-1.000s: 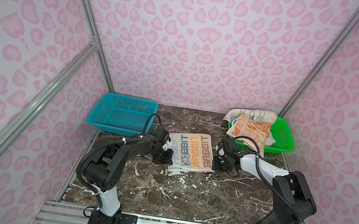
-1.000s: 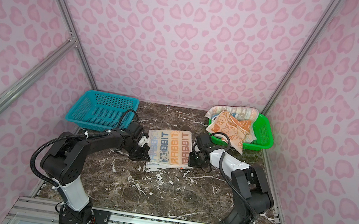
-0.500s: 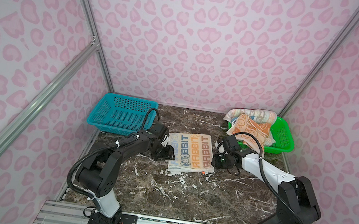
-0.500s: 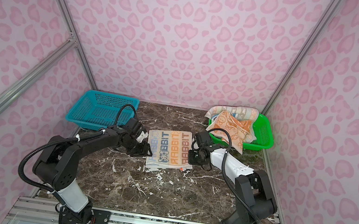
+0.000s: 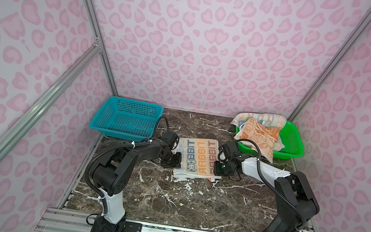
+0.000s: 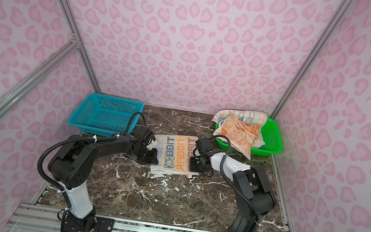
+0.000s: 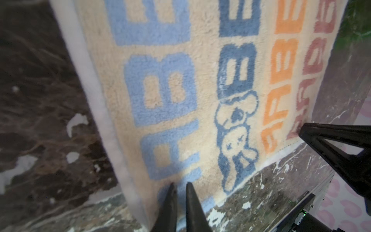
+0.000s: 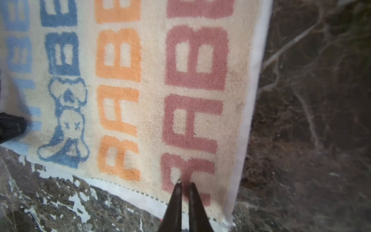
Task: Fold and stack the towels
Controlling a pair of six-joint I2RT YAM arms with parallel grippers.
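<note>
A cream towel with blue, orange and pink "RABBIT" lettering (image 5: 196, 157) (image 6: 174, 154) lies flat on the marble table between the arms. My left gripper (image 5: 175, 162) (image 7: 180, 185) is at its near left corner, jaws nearly shut over the cloth, not gripping it. My right gripper (image 5: 217, 169) (image 8: 185, 184) is nearly shut the same way over the near right corner. An orange towel with cream faces (image 5: 257, 138) and a pale chevron towel (image 5: 267, 118) are heaped in the green basket (image 5: 294, 145).
A blue perforated basket (image 5: 126, 118) stands at the back left, just behind the left arm. The green basket sits at the back right, with the orange towel hanging over its front rim near the right arm's wrist. Pink patterned walls close in three sides.
Both grippers shifted slightly along the towel's side edges and came back to its near corners. The towel has stayed flat in the same place.
</note>
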